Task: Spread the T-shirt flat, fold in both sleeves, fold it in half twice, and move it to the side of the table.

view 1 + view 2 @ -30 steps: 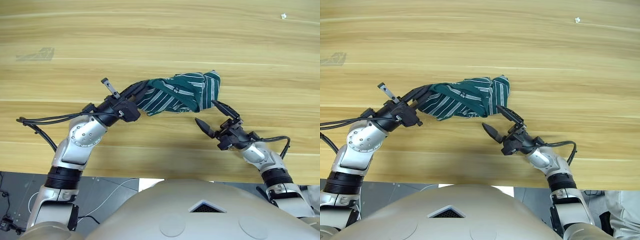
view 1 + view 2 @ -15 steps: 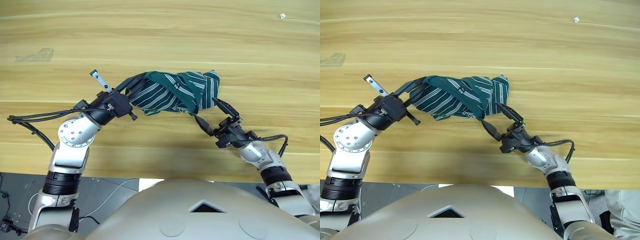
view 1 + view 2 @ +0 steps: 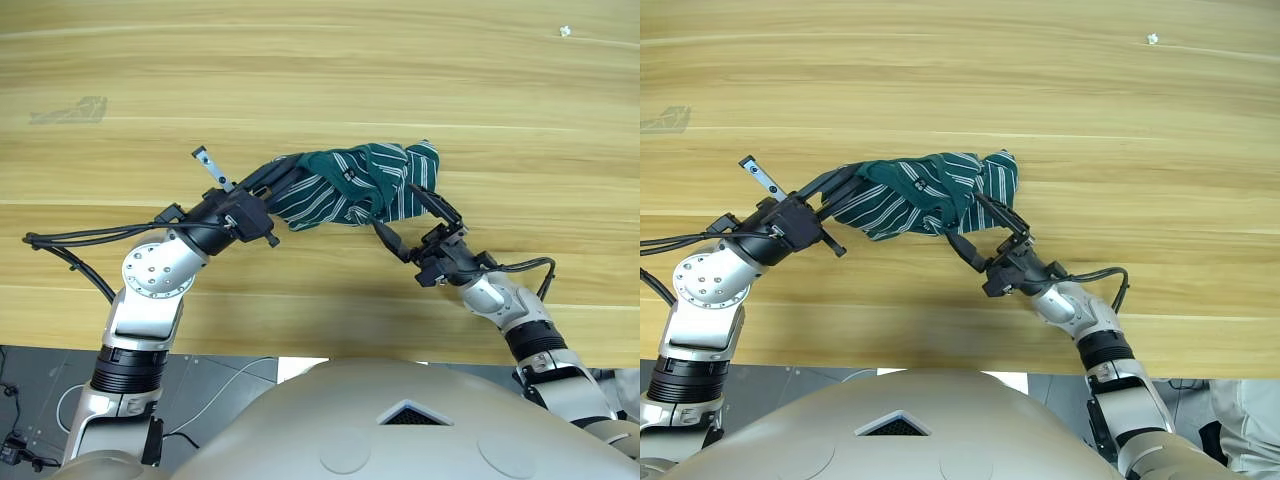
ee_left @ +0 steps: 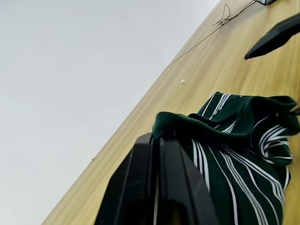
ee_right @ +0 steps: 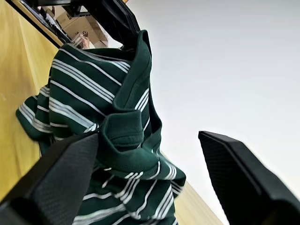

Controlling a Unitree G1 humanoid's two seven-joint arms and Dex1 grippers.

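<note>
The setting looks like a robot lab or test room, not a home. A broad desk (image 3: 330, 60) of pale wood-grain laminate stretches far beyond the left claw (image 3: 288, 172) and the right claw (image 3: 397, 208), with a small white scrap (image 3: 566, 31) lying well beyond the right claw. Behind the left claw, past the desk's near edge, a grey floor (image 3: 30, 380) carries loose cables (image 3: 225, 380). A plain white wall (image 4: 70, 70) rises beyond the desk's far edge, and cardboard boxes (image 5: 89, 30) stand beyond the left claw.
</note>
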